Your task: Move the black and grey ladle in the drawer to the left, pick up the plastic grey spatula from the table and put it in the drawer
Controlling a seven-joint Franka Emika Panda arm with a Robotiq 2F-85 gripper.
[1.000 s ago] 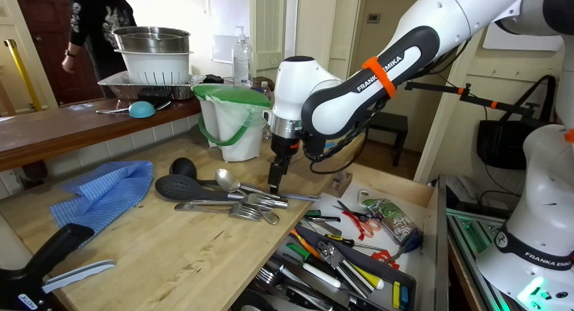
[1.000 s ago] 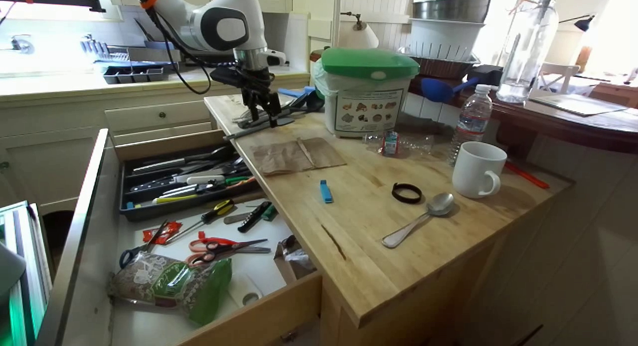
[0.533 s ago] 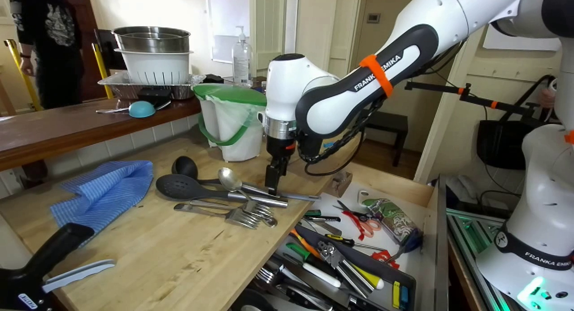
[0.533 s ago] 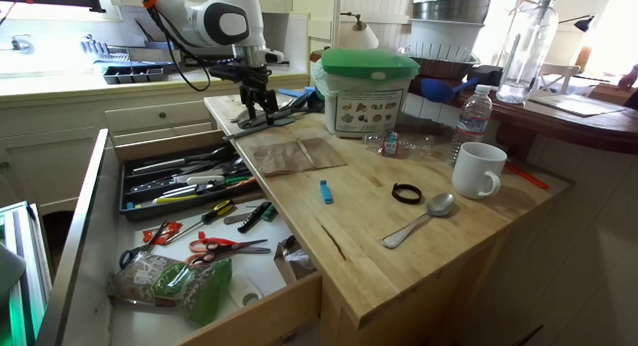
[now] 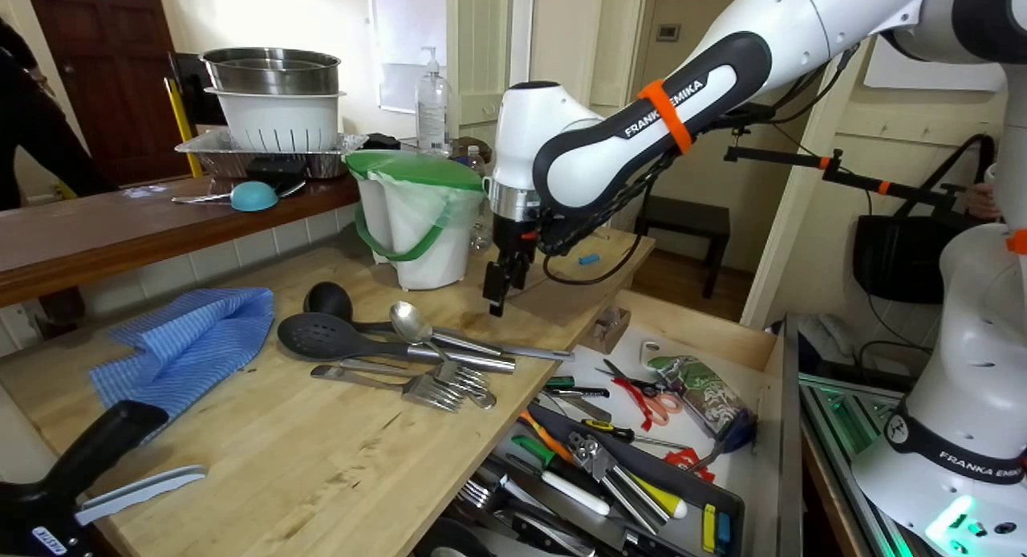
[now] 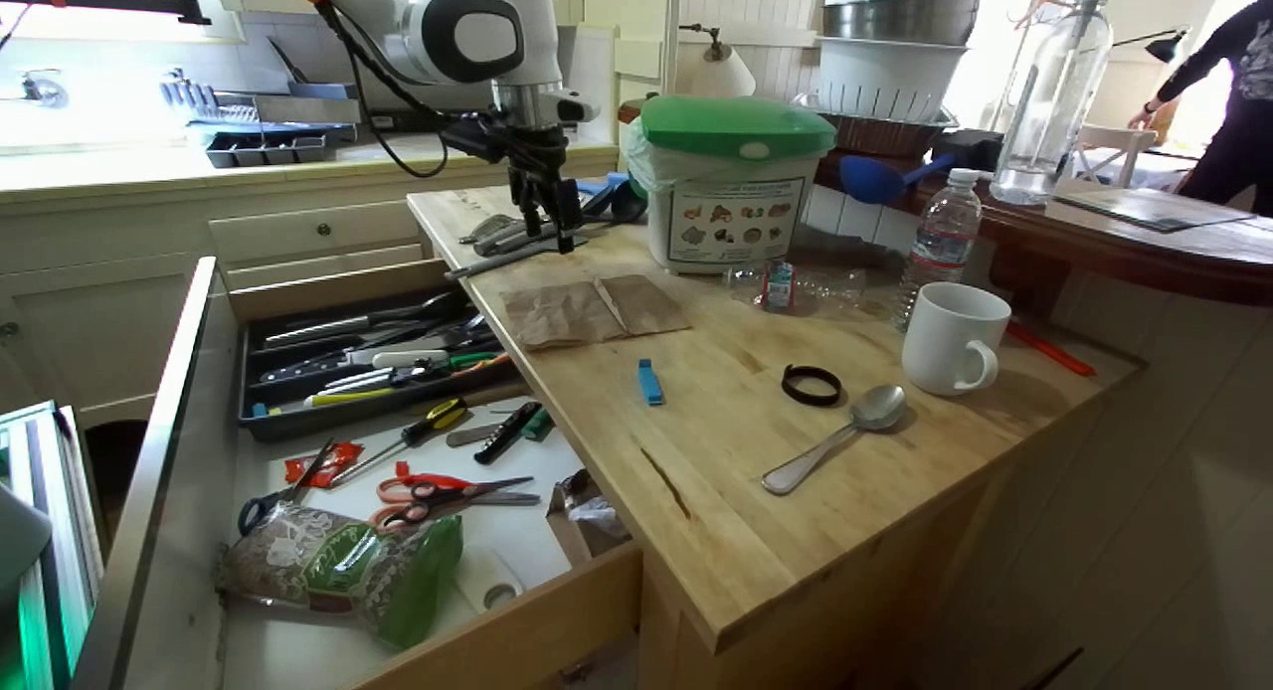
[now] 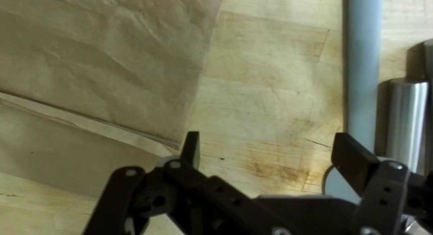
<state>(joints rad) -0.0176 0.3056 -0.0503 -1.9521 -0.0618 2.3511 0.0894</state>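
Observation:
The grey plastic spatula lies on the table, its handle (image 6: 497,262) reaching over the drawer-side edge. In the wrist view the spatula (image 7: 363,76) runs down the right side, its blade partly under the right finger. Its handle end (image 5: 550,353) also shows in an exterior view. My gripper (image 7: 266,135) is open and empty above the table, left of the handle; it shows in both exterior views (image 5: 505,300) (image 6: 550,240). The drawer (image 6: 149,441) is pulled out. A grey-handled utensil with a black part (image 6: 338,326) lies in its tray; I cannot tell if it is the ladle.
Beside the spatula lie a black slotted spoon (image 5: 325,337), a black ladle (image 5: 327,300), a metal spoon (image 5: 411,323) and forks (image 5: 433,390). A lidded bin (image 6: 736,208) stands close behind the gripper. A brown paper bag (image 6: 567,312) lies nearby. Scissors (image 6: 428,501) lie in the drawer.
My gripper was over the utensils and has moved slightly toward the bin and paper bag. The forks shifted a little between the two earlier moments. A person moved in the background.

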